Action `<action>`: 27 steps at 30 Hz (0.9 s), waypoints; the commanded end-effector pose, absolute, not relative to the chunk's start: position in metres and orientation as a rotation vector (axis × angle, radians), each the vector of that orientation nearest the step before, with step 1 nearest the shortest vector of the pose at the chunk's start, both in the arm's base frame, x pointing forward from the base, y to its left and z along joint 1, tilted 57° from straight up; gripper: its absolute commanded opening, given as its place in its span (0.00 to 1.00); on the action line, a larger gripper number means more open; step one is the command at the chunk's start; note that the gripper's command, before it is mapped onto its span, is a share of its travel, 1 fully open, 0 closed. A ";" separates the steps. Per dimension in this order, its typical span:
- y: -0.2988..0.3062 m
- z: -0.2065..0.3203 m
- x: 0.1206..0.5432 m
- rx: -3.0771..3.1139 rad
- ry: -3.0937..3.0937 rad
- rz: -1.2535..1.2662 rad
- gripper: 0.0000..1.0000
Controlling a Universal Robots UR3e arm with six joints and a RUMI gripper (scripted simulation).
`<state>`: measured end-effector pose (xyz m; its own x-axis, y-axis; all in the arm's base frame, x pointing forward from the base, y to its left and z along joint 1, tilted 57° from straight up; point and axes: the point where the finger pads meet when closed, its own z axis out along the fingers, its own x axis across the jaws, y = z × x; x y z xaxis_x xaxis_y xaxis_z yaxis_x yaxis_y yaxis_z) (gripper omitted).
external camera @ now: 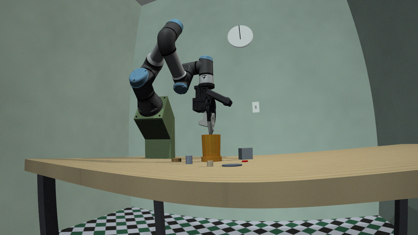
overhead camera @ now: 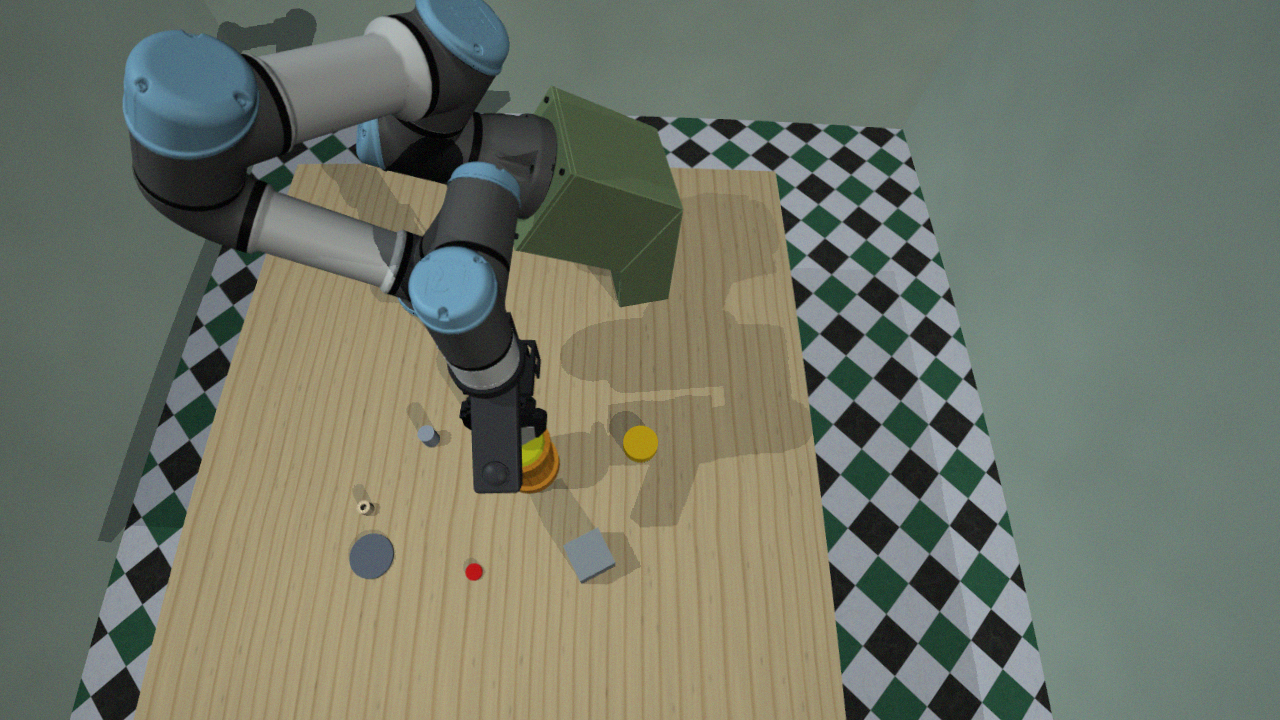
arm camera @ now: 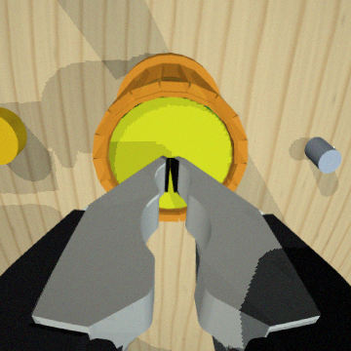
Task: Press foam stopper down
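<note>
An orange jar [external camera: 211, 147] stands upright on the wooden table; it also shows in the overhead view [overhead camera: 539, 465] and the wrist view [arm camera: 171, 136]. A yellow foam stopper [arm camera: 171, 141] fills its mouth. In the side view no stopper shows above the rim. My gripper [external camera: 210, 132] [arm camera: 170, 160] is shut and empty, pointing straight down, with its tips at the jar's rim and on the stopper's middle. In the overhead view the gripper body [overhead camera: 497, 447] hides much of the jar.
Around the jar lie a yellow disc [overhead camera: 640, 442], a small grey cylinder [overhead camera: 428, 435], a tiny beige spool [overhead camera: 364, 506], a flat grey disc [overhead camera: 371, 556], a red dot [overhead camera: 473, 570] and a grey cube [overhead camera: 589, 554]. The green arm base [overhead camera: 604, 205] stands behind.
</note>
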<state>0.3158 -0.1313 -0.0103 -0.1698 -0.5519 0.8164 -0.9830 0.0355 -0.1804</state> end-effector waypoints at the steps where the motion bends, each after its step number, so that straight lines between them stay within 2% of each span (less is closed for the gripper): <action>1: -0.134 -0.012 0.316 1.554 -1.774 1.027 0.00; 27: -0.137 -0.014 0.316 1.554 -1.774 1.027 0.00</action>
